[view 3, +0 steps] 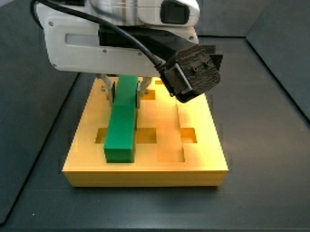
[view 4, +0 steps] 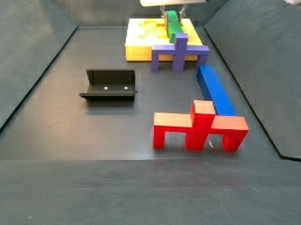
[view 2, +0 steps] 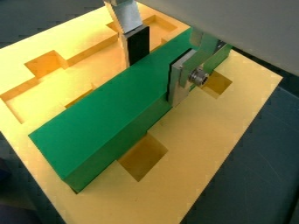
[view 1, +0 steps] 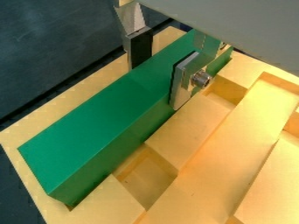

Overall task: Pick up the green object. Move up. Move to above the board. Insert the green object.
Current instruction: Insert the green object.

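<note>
The green object is a long green bar lying lengthwise low over the orange-yellow board. My gripper is shut on the bar near its far end, one dark pad and one silver plate on its two long sides. Both wrist views show this grip. In a side view the bar runs along the board's left half under my gripper. I cannot tell whether the bar sits down in a groove. In a side view the bar shows at the far board.
Square holes open in the board beside the bar. A purple piece stands just in front of the board, a blue bar and a red piece nearer. The black fixture stands on the floor at the left.
</note>
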Controlling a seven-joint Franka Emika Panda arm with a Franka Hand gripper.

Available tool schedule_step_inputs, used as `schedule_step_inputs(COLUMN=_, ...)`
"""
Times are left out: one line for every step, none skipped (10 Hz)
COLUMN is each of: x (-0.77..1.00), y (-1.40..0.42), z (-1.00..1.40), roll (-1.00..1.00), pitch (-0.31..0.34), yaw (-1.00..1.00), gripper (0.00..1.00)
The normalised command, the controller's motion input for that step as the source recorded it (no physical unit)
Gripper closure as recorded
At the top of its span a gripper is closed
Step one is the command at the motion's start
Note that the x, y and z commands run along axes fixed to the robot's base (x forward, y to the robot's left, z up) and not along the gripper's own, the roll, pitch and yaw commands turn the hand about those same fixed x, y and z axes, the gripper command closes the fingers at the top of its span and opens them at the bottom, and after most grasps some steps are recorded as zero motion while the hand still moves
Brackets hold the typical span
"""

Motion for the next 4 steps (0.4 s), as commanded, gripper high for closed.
schedule_step_inputs(x=0.00, y=0.00, z=-0.32, roll=0.00, pitch=-0.067, yaw=0.02, gripper=1.00)
schedule_step_inputs(x=0.03, y=0.05, z=-0.58, roll=-0.03, pitch=-0.134, yaw=0.00, gripper=1.00)
schedule_step_inputs(x=0.00, y=0.00, z=-0.48, roll=0.00, pitch=-0.110, yaw=0.00, gripper=1.00)
schedule_step_inputs(x=0.00, y=0.00, z=0.00, roll=0.00, pitch=0.000, yaw=0.00, gripper=1.00)
